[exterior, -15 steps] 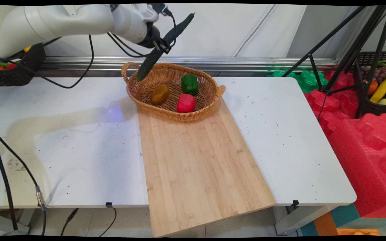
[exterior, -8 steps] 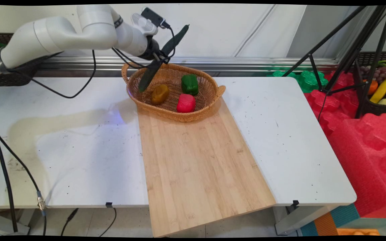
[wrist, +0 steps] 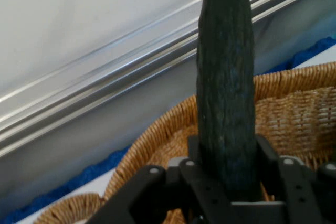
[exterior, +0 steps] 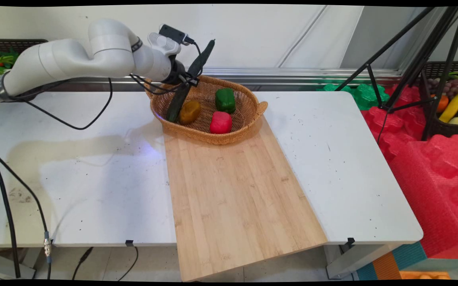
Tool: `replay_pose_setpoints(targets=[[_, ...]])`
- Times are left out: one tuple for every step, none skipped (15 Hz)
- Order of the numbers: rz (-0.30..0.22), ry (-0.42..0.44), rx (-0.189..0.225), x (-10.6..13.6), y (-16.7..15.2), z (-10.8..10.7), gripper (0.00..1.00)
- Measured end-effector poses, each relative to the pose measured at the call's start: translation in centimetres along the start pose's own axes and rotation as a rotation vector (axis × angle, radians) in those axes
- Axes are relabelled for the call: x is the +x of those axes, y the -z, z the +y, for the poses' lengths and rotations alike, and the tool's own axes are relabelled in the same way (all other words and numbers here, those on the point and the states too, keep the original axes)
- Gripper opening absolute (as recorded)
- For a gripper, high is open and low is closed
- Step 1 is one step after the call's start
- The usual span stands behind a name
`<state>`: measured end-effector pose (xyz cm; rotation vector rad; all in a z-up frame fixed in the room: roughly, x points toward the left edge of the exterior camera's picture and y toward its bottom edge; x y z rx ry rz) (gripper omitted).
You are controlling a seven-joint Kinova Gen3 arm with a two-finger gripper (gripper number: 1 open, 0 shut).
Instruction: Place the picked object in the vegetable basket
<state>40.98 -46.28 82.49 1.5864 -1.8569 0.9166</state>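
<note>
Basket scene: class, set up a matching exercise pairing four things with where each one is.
Things:
1. cucumber
2. green pepper
3. red pepper
4. basket

Places:
A. basket's near side
B. board's far end
C. in the gripper
D. basket's far side

Pairs: 1-C, 2-D, 3-A, 4-B

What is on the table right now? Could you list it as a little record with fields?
gripper: shut on a dark green cucumber, held tilted
cucumber's lower end: inside the wicker basket, beside the yellow pepper
also in basket: green pepper, red pepper
basket stands on: far end of the wooden board
board lies on: white table
</note>
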Motion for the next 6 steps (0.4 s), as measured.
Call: replay_pose_setpoints(targets=[[-0.001,0.012,-0.001,-0.30,0.09,0.03,1.00],[-0.001,0.019,-0.001,-0.48,0.17,0.03,1.00],[-0.001,0.028,-0.001,-0.73,0.28,0.02,1.00],[0.000,0.037,0.000,-0.96,0.44,-0.03,1.00],[0.001,0.045,0.000,-1.17,0.63,-0.09,1.00],[0.002,0.050,0.001,-1.29,0.76,-0.13,1.00]])
